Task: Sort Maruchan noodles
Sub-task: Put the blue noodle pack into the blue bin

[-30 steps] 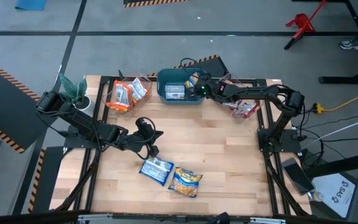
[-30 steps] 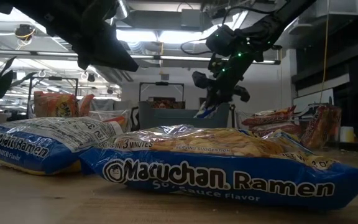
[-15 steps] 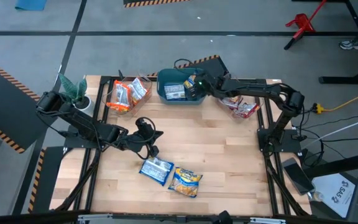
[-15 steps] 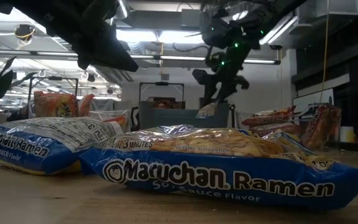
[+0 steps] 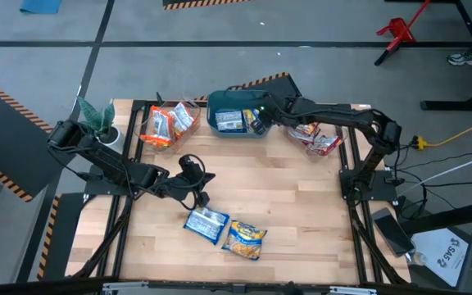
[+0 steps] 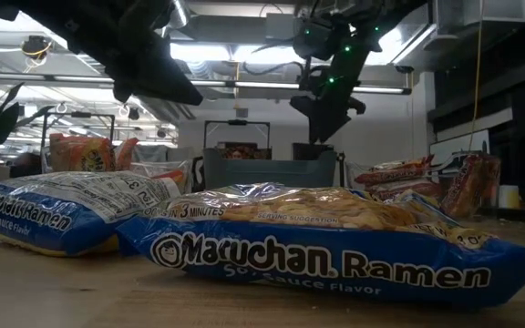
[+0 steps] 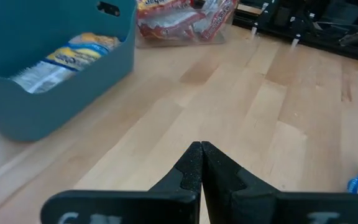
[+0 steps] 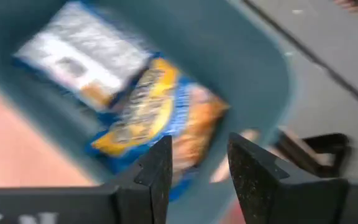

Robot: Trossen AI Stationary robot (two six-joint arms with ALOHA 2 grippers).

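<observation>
Packet (image 8: 160,121) dropped into bin (image 5: 236,129); right claw (image 8: 197,163) empty.

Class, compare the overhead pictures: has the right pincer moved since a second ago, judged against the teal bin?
Yes. The right pincer shifted slightly rightward, toward the right end of the teal bin, and now hangs open above the packets inside.

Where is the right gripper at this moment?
In the high view the right gripper hangs open over the right end of the teal bin at the table's far edge, above the blue packets lying inside, with nothing between its fingers.
</observation>
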